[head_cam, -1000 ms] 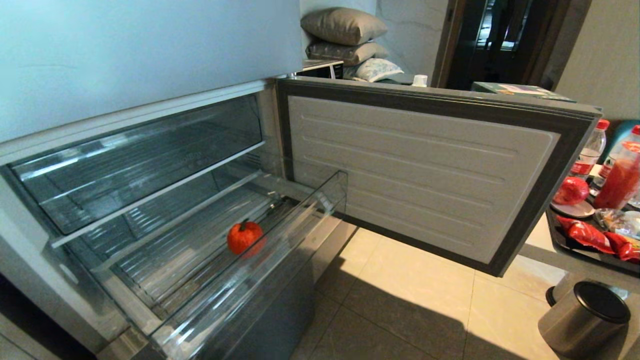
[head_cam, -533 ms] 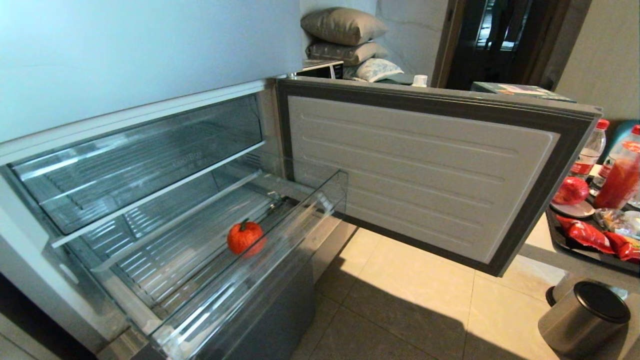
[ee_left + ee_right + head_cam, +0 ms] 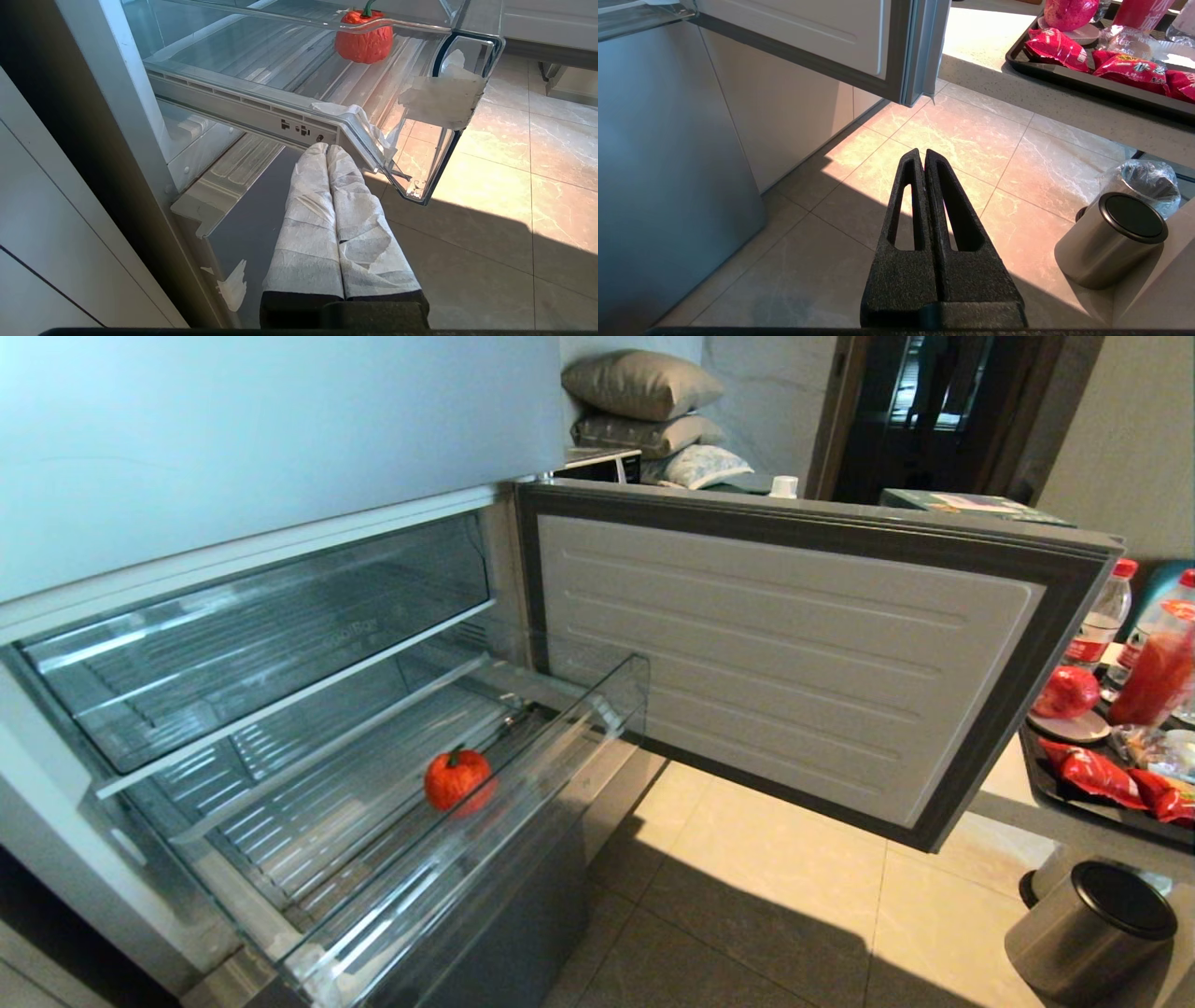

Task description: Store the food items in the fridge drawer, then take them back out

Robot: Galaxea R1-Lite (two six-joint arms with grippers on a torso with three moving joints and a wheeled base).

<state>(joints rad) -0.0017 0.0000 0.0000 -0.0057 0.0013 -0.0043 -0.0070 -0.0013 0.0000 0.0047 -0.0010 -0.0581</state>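
Orange-red fruit (image 3: 364, 41) sits in drawer (image 3: 299, 133) beyond pressed-together, empty left hand (image 3: 326, 149).

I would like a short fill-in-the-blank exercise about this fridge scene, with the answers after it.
1. The orange-red fruit lies inside the pulled-out ____.
2. The red fruit sits on a small ____ on the counter.
3. The left gripper is wrapped in white and its fingers are ____.
4. The right gripper hangs over the ____, holding nothing.

Missing words: drawer; plate; shut; floor
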